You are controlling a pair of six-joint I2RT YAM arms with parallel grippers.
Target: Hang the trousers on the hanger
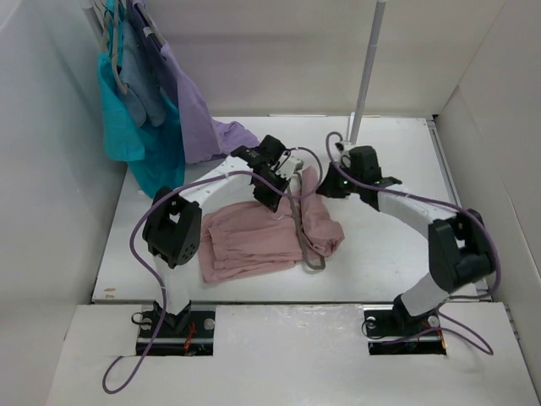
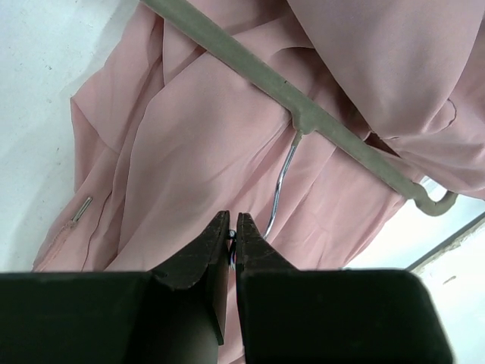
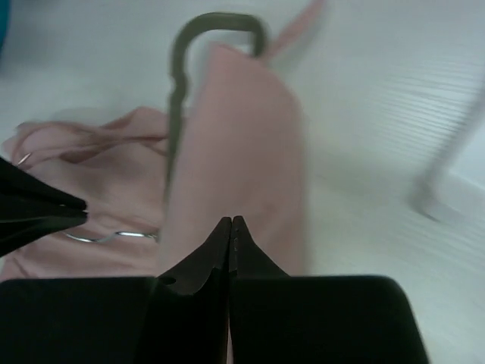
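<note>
The left end effector [image 2: 231,221] pinches the hanger [image 2: 333,130] by its hook, likely steadying it. The right end effector [image 3: 229,222], shut, moves quickly past the part of the trousers [image 3: 242,152] already draped over the hanger.

Ahead of our left gripper [image 2: 232,221] the hanger [image 2: 333,130] lies across the trousers [image 2: 189,152], which reach our right gripper [image 3: 229,221].

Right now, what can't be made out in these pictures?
Left wrist view: the hook tip of the hanger, hidden behind the shut left jaws.
Right wrist view: whether the right jaws pinch the trousers; blurred, jaws block it.
Top view: the hanging clothes, cut off at the top edge.
</note>
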